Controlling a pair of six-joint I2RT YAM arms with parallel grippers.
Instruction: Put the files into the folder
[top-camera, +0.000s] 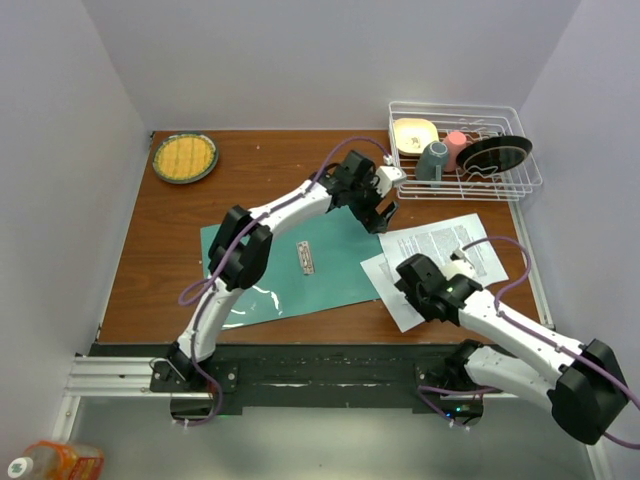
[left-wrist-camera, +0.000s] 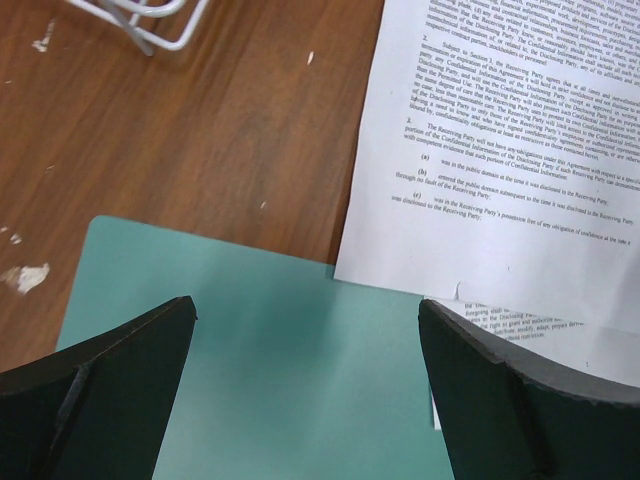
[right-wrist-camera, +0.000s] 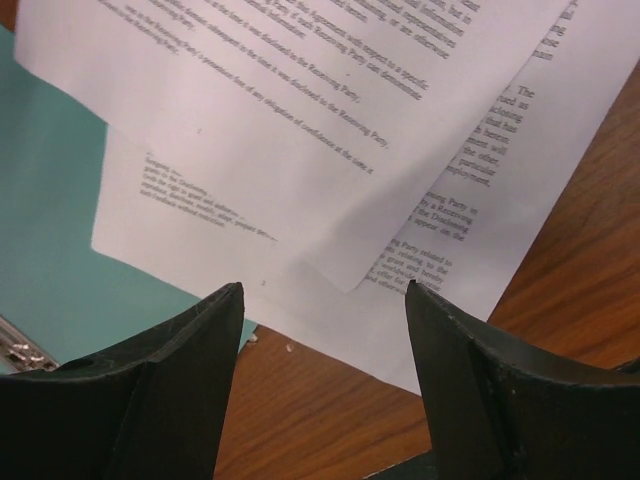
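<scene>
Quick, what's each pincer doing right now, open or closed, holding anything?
Left pincer: open, empty, over the folder corner.
Right pincer: open, empty, over the papers.

Table (top-camera: 150, 260): bare wood open to the left of folder (top-camera: 310, 285). Far right corner: dish rack (top-camera: 530, 180), close behind files (top-camera: 445, 245). Far left corner: woven plate (top-camera: 184, 157). Over folder: left arm (top-camera: 290, 210) crossing. Three sides: walls.

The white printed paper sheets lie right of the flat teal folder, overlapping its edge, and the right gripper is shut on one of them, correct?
Not quite. The white printed paper sheets do lie right of the flat teal folder, overlapping its edge, but the right gripper is open, holding nothing, as the right wrist view shows.
</scene>
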